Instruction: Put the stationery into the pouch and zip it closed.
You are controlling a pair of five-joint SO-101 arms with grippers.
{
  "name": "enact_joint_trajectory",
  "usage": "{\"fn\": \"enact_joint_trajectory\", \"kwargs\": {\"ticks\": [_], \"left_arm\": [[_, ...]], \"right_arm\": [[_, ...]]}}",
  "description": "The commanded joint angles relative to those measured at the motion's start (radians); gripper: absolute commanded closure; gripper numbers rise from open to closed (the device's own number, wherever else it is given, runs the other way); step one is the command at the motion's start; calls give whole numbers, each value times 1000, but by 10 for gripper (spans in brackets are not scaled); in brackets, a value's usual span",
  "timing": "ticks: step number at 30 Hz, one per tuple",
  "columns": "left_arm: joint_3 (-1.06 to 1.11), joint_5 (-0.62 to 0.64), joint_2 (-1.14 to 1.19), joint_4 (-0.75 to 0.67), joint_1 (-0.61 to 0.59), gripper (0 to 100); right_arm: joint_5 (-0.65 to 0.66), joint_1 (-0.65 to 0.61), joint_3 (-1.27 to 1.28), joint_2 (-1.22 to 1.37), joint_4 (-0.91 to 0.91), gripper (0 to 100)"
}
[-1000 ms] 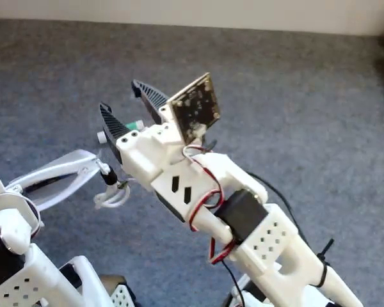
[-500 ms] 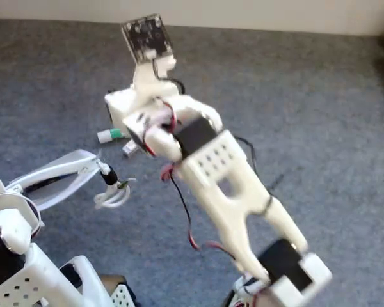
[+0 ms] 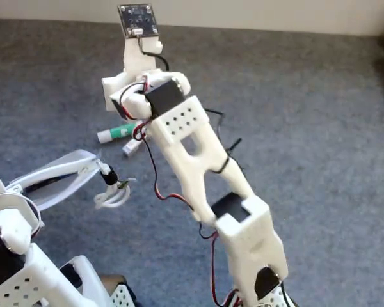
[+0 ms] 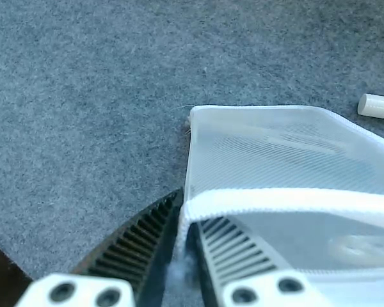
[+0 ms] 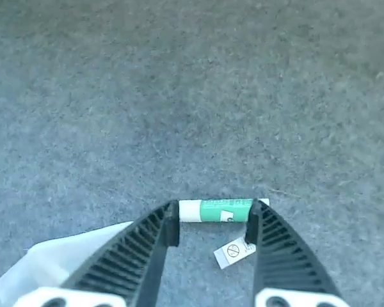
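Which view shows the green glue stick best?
Right wrist view: the green glue stick lies whole, framed by the open right claw. High view: the arm partly covers it. Left wrist view: its white end at the edge.

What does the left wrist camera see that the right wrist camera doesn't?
Left wrist view's own: the left gripper, its fingers pinching the rim of the mesh pouch, seen close up.

Right wrist view's own: the right gripper, open, a finger on each side of the green glue stick, and a small white piece lying beside the stick.

In both: the pouch (a corner of it in the right wrist view), the glue stick (its white end in the left wrist view) and the grey carpet.
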Motion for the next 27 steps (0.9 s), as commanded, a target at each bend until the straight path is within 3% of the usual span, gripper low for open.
{"fn": "enact_joint_trajectory", "kwargs": {"ticks": [1,7,17,27], "left_arm": [[-4,-6,24,-5,-1,993],[-4,-6,24,-5,-1,993],[-2,-6,24,-5,-1,993],[-2,-6,24,-5,-1,993]], "right_arm": [[-58,16,-99,24,5,836],[-172,16,-94,64,8,836],[-471,15,-99,124,211,835],[-494,31,-51,226,251,835]]}}
